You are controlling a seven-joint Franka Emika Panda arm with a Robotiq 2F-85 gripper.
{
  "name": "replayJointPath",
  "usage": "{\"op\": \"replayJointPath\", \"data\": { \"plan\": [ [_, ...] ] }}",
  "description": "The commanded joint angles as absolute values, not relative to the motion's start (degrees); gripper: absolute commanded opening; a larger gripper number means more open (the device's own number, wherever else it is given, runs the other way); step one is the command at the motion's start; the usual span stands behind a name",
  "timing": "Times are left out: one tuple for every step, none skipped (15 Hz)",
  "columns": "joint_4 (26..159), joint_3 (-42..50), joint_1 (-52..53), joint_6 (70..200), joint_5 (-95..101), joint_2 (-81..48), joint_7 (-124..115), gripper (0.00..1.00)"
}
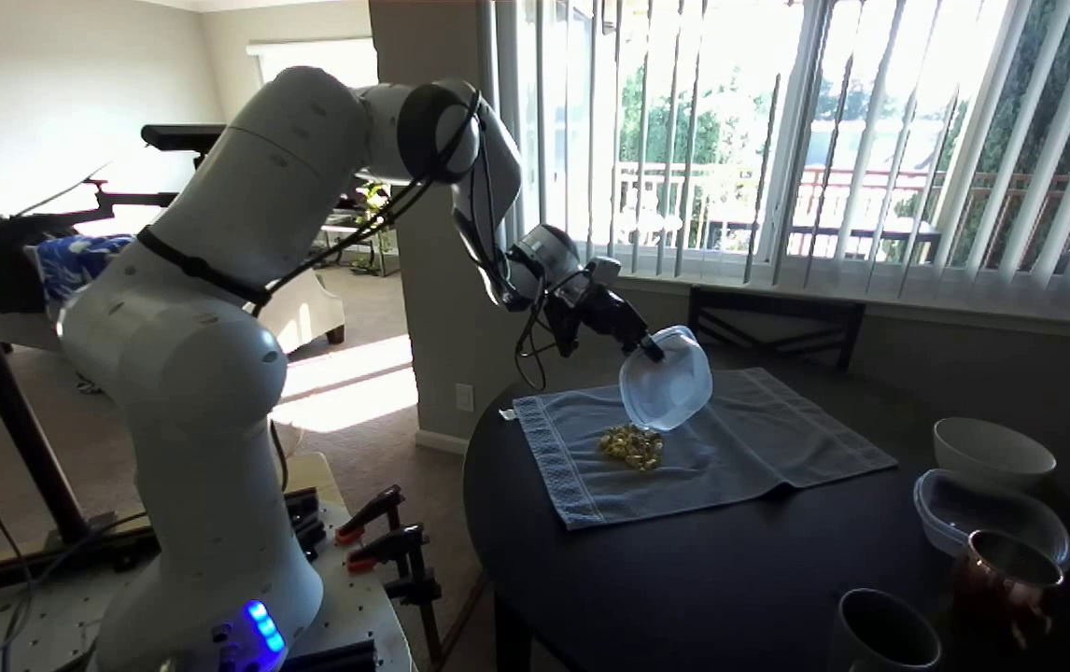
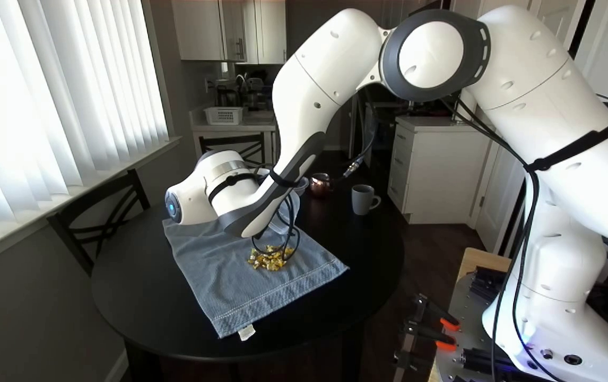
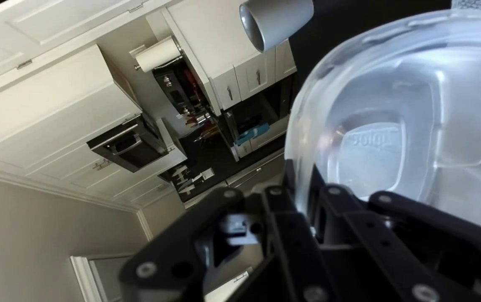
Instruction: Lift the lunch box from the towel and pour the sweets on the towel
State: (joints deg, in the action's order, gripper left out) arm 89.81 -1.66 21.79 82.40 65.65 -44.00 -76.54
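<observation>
The clear lunch box (image 1: 675,387) is tilted steeply in the air above the towel (image 1: 731,471), with its lower edge close over the cloth. My gripper (image 1: 652,349) is shut on its rim; in the wrist view the fingers (image 3: 303,180) pinch the wall of the lunch box (image 3: 370,155), which looks empty inside. The sweets (image 1: 631,447) lie in a small golden pile on the towel, below and beside the box. In an exterior view the sweets (image 2: 269,258) and towel (image 2: 235,289) show, the lunch box (image 2: 287,215) is partly hidden behind the arm, and the gripper is hidden.
On the dark round table (image 1: 684,569) stand a white bowl (image 1: 992,451), another clear container (image 1: 988,513), a copper mug (image 1: 1009,583) and a grey mug (image 1: 888,635). A chair (image 1: 778,322) stands behind the table by the window. Cables hang from the wrist near the sweets.
</observation>
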Motion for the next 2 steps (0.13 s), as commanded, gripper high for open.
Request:
{"op": "replayJointPath", "data": {
  "plan": [
    [88.6,-2.6,20.6,79.7,66.4,-44.3,-75.2,0.01],
    [88.5,-2.6,20.5,79.5,66.3,-44.2,-75.0,0.01]
  ]
}}
